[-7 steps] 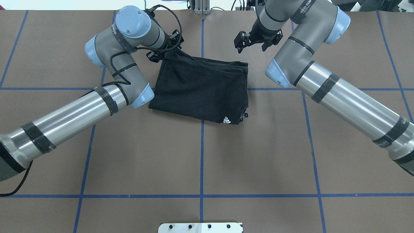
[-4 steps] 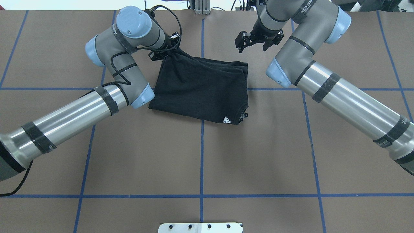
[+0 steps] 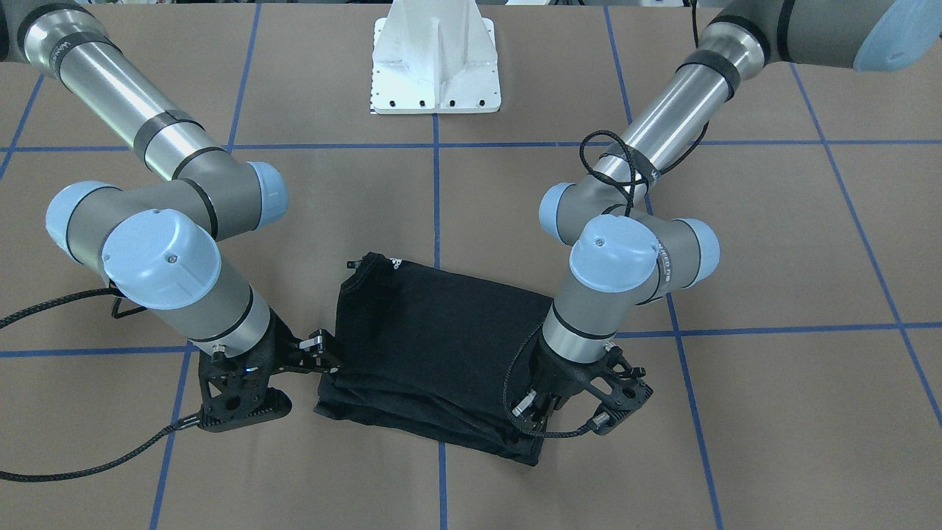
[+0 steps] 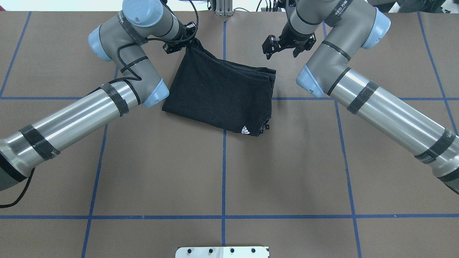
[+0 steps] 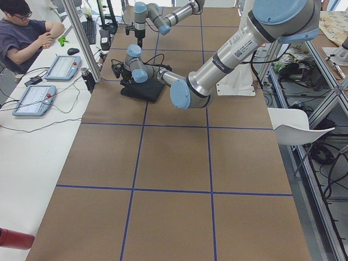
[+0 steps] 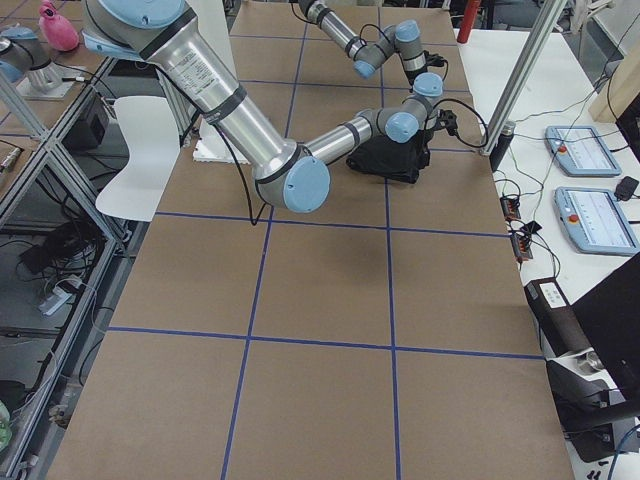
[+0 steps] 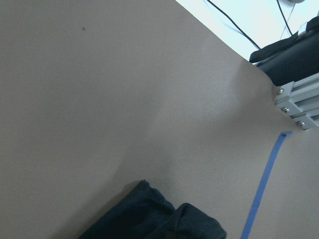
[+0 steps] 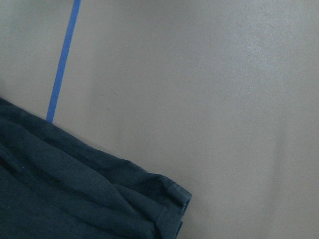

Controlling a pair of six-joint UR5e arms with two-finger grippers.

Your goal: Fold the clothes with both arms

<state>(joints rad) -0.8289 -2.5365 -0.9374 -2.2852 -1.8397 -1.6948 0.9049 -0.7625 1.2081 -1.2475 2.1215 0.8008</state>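
Mount plate point(image 4: 222, 252) sits at the near table point(image 4: 287, 172) edge, well short of both sets of fingers.

T-shirt point(image 4: 218, 93): black, folded to a rough rectangle, lying on the table. It sits between the two grippers and reaches back from them toward the robot. White logo point(image 4: 244, 129) and collar point(image 4: 264, 123) are at the corner farthest from the left fingers, diagonally across the cloth.

Far end:
- Left gripper point(image 4: 179, 44) is clamped on the shirt's far corner. The cloth is drawn to a bunched point right at the fingertips, with creases fanning away from them.
- Right gripper point(image 4: 283, 48) is spread wide and holds nothing. The shirt's other far corner lies just beside its fingers point(image 4: 268, 46), on the side toward the left gripper. Can't tell whether a fingertip touches the cloth.
- Right wrist camera shows that hemmed corner on bare table, with a blue tape point(image 4: 223, 172) line beyond it.
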